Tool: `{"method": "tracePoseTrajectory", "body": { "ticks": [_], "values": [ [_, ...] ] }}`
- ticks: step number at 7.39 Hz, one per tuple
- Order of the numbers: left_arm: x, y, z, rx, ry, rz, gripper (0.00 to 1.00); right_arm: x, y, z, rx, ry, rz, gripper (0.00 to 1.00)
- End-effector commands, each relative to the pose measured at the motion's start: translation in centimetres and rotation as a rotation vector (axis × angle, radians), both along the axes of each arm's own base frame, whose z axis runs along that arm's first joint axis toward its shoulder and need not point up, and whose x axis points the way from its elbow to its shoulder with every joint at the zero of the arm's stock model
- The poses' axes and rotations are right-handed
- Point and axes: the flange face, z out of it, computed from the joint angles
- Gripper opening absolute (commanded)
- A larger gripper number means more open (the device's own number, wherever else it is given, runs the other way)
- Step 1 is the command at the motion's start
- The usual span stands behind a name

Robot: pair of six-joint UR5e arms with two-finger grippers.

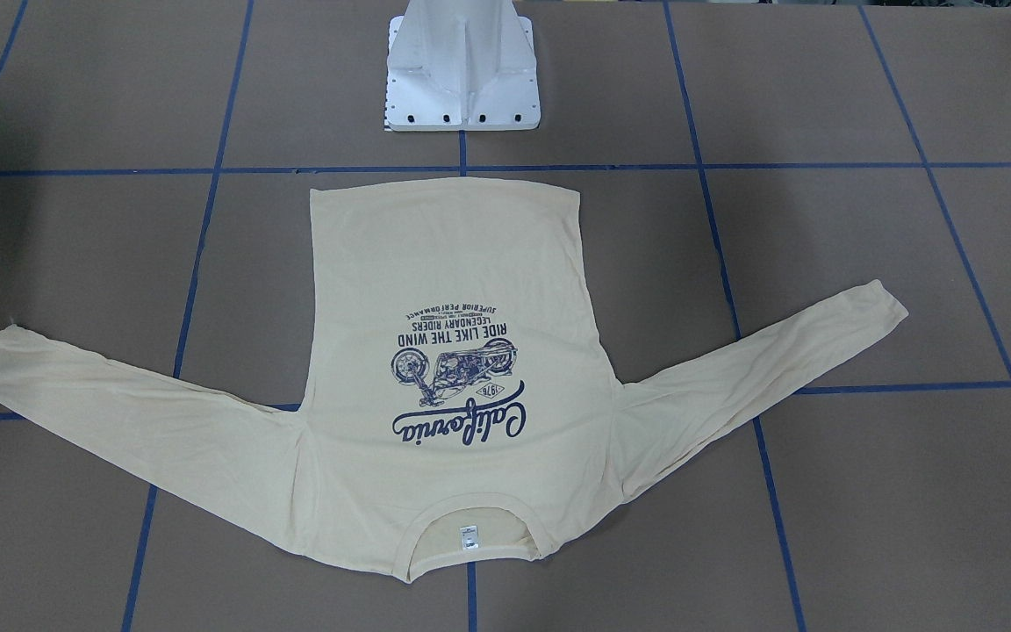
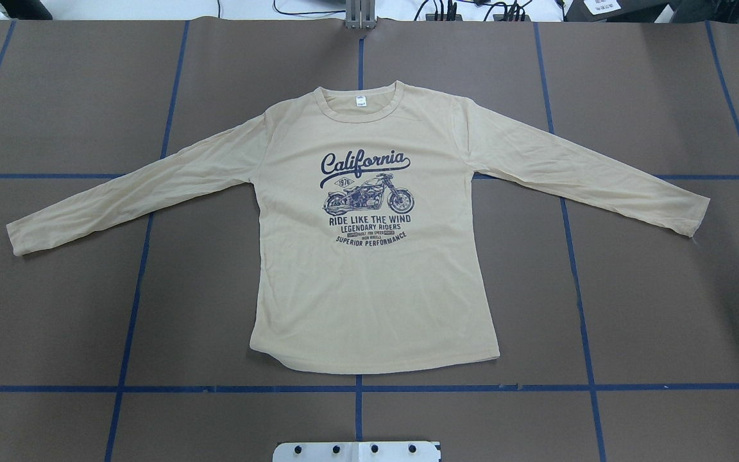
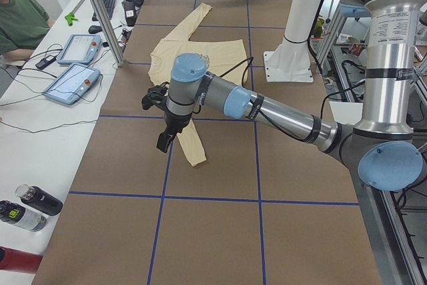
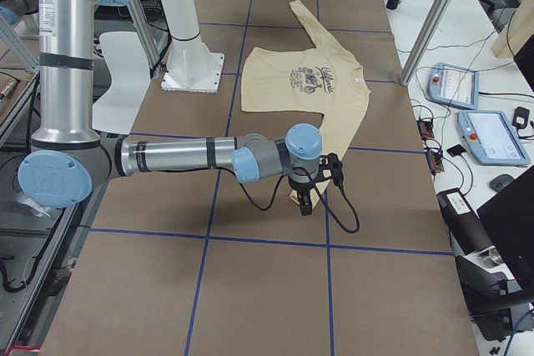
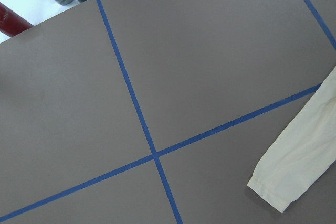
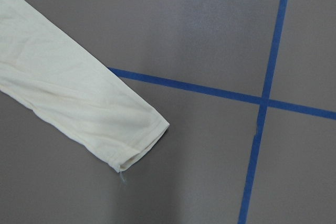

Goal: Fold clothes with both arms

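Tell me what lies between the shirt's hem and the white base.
Only brown tabletop with crossing blue tape lines, between shirt and base, in the overhead view.

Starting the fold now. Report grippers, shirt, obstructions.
Left gripper and right gripper near the cuffs, open or shut unclear. T-shirt flat, print up, sleeves spread, unfolded. Nothing lying on it.

The T-shirt (image 2: 369, 289) is pale cream-yellow all over, plain on both sleeves. Its chest print (image 2: 365, 192), a motorcycle under "California" lettering, is navy, and the neck label (image 2: 361, 101) is white. The table (image 2: 664, 308) is matt brown, crossed by a grid of blue tape lines (image 2: 472, 387). The pedestal (image 1: 462, 70) is white. The left arm (image 3: 287, 118) and right arm (image 4: 167, 156) are silver-grey with light blue joint caps. The left gripper (image 3: 162, 145) and right gripper (image 4: 306, 208) are black.
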Motion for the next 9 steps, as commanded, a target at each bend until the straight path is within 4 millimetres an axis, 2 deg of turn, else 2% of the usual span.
{"method": "tracePoseTrajectory", "body": {
  "ticks": [1, 2, 3, 6, 9],
  "values": [
    [0.0, 0.0, 0.0, 0.001, 0.001, 0.000, 1.00, -4.5, -1.8, 4.3, 0.014, -0.061, 0.061, 0.97],
    [0.0, 0.0, 0.0, 0.001, 0.004, 0.001, 1.00, -6.7, -2.6, 4.8, 0.015, -0.069, 0.070, 0.88],
    [0.0, 0.0, 0.0, -0.001, 0.004, 0.001, 1.00, -8.8, -2.8, 4.8, 0.028, -0.031, 0.086, 0.85],
    [0.0, 0.0, 0.0, -0.002, 0.004, 0.001, 1.00, -11.6, -2.4, 5.3, 0.039, 0.007, 0.060, 0.83],
    [0.0, -0.1, 0.4, -0.010, 0.005, 0.002, 1.00, -13.5, -2.0, 5.5, 0.050, 0.033, 0.038, 0.81]
  ]
}}
